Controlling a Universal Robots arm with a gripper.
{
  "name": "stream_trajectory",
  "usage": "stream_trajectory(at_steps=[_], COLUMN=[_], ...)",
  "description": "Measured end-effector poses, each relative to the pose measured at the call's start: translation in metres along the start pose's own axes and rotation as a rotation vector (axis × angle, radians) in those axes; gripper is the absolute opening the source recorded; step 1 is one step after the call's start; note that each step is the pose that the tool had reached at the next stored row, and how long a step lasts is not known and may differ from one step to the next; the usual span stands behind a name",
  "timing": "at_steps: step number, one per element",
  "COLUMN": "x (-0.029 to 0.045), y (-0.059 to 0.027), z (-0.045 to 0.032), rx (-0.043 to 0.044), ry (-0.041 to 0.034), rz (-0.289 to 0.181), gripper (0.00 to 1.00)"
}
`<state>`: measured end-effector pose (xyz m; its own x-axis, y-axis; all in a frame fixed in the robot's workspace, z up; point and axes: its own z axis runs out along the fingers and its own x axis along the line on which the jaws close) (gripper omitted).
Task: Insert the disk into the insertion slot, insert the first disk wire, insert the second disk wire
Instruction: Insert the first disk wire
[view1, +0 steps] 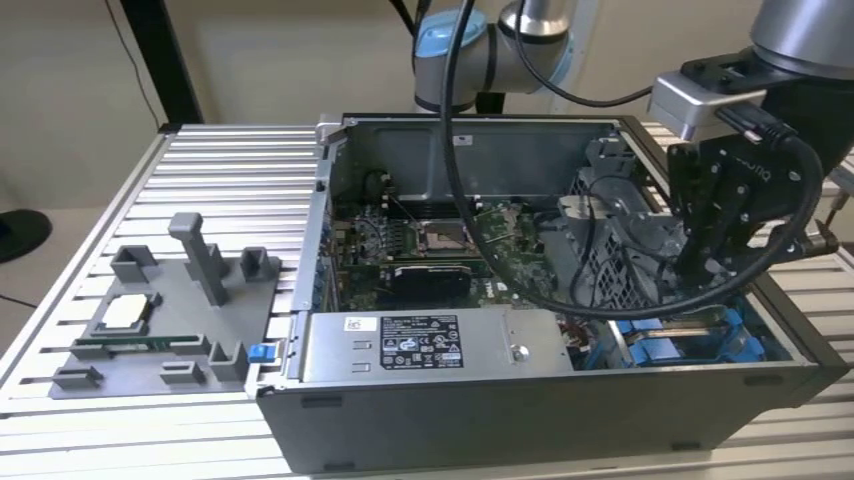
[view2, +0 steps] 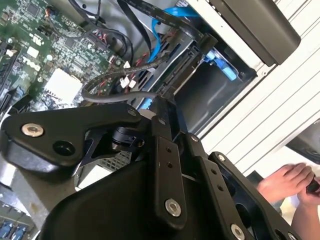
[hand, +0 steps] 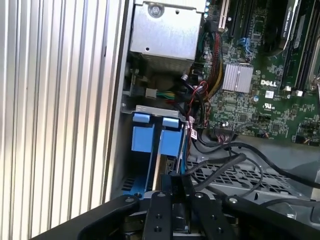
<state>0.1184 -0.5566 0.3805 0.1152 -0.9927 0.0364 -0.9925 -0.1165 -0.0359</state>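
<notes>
One gripper (hand: 173, 182) low at insertion slot (view1: 683, 348), jaws nearly closed, seemingly pinching disk wire (hand: 220, 165). Disk (hand: 169, 142) sits edge-on in slot. Risk: wire end meets disk skewed, jams; loose cables (hand: 200, 100) snag.

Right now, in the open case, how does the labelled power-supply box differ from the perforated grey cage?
The power-supply box has light metal faces and a printed label; the perforated cage is darker grey, full of holes, with black cables across it. In the exterior view the box lies along the near edge of the computer case; the cage sits further back, toward the exterior view's right. Both sit inside that open case.
</notes>
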Motion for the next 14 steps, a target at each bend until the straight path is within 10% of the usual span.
stream_trajectory(at_steps=[14], x=[0.0111], y=[-0.0057], z=[0.0022], rx=[-0.0771], ry=[-0.0090], rz=[-0.001], gripper=[0.00])
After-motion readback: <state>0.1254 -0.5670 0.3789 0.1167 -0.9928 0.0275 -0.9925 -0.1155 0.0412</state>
